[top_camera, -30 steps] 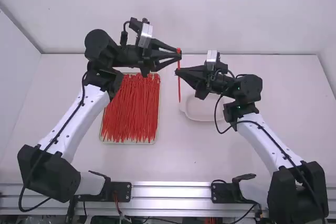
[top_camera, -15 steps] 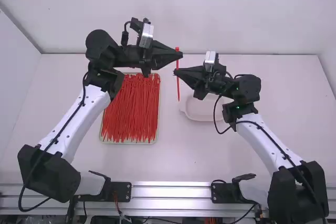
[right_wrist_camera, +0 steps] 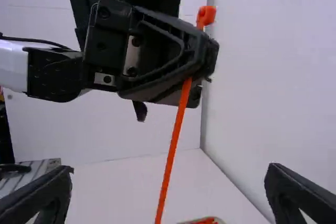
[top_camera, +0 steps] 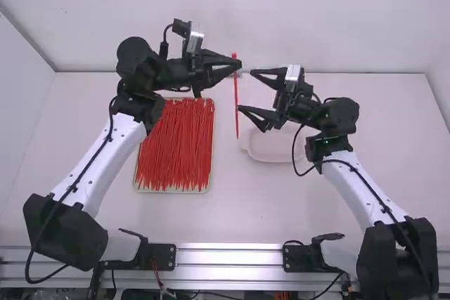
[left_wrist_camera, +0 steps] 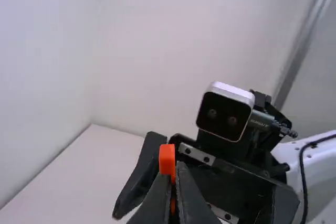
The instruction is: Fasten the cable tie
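Note:
A single red cable tie [top_camera: 236,107] hangs upright above the table, head at the top. My left gripper [top_camera: 238,68] is shut on it just below the head. In the left wrist view the fingers [left_wrist_camera: 157,195] pinch the tie, with its orange-red head [left_wrist_camera: 167,159] poking up above them. My right gripper [top_camera: 254,93] stands open just right of the tie, one finger high and one low, not touching it. In the right wrist view the tie [right_wrist_camera: 177,124] runs down from the left gripper [right_wrist_camera: 152,56], and my right gripper [right_wrist_camera: 168,177] is spread wide.
A flat tray [top_camera: 172,190] heaped with many red cable ties lies under the left arm. A shallow white container [top_camera: 271,151] sits on the table below the right gripper. White walls close in the table at the back and sides.
The right gripper was closed around the hanging tie and has opened, letting go of it. The left gripper has moved the tie a little.

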Robot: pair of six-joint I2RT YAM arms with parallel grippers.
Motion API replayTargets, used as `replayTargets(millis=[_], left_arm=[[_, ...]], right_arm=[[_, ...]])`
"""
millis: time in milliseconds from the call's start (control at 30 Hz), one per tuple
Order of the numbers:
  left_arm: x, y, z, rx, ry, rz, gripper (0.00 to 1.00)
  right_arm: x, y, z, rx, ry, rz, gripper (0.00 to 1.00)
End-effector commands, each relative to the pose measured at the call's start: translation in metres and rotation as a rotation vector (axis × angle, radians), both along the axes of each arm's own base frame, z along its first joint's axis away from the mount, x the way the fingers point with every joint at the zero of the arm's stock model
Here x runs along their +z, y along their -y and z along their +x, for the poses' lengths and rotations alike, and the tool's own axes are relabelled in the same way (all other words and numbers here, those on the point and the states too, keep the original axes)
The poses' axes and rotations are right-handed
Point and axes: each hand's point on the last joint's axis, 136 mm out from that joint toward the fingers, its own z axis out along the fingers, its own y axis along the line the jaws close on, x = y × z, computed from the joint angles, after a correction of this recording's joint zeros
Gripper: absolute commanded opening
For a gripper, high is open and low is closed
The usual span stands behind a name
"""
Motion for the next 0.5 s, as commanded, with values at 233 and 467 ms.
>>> replayTargets(millis=[233,467], left_arm=[[0.008,-0.011,0.043,0.096,-0.09,-0.003,0.02],[-0.005,-0.019,0.085,0.125,-0.268,0.013,0.02]], right_arm=[[0.002,0.006,-0.003,-0.013,0.254,-0.099,0.99],[-0.014,0.003,-0.002,-0.013,0.356,-0.177,0.98]])
